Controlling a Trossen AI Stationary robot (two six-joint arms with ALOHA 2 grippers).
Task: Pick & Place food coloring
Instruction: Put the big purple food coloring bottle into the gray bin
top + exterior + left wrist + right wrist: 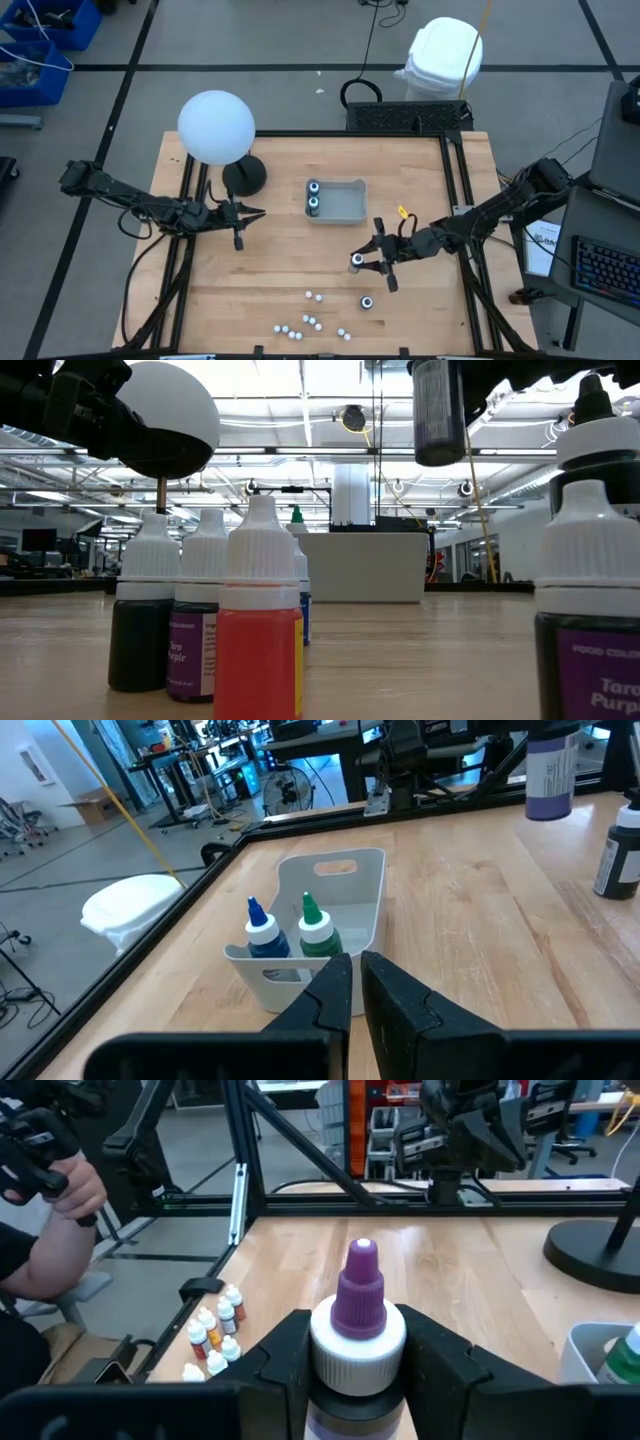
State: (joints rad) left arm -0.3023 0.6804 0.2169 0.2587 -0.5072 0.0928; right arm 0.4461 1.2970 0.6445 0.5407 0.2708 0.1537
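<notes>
Carrying a purple-capped food coloring bottle upright above the table, just short of the grey tray, the right gripper pinches it at the neck; its long axis stands vertical, nozzle up. Two bottles, blue and green, already stand in the tray. One dark bottle and the cluster of small vials remain near the table's front edge, so most of the task is judged undone. The left gripper, fingers pressed together, waits beside the lamp base.
</notes>
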